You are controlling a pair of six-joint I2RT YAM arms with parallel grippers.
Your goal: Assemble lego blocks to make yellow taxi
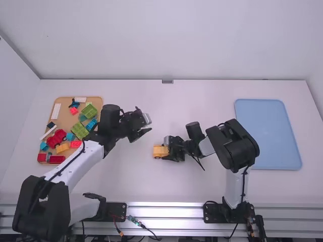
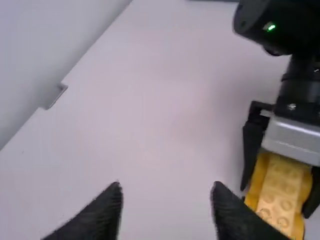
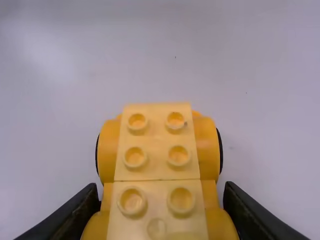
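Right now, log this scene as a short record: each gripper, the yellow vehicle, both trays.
Yellow vehicle: upright, studs facing up
Right gripper: closed on the vehicle's sides
Left gripper: open, between the tan tray and the vehicle
Tan tray: left side, red, green, blue and other blocks
Blue tray: right side of the table

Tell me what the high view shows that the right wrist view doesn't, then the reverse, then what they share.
High view: the blue tray on the right, the tan board of loose blocks in several colors on the left, and the left tool over the table between them.

Right wrist view: the separate round studs on the toy's top and the seam running across it.

Both: the yellow toy car, the right tool gripping it, and the white table.
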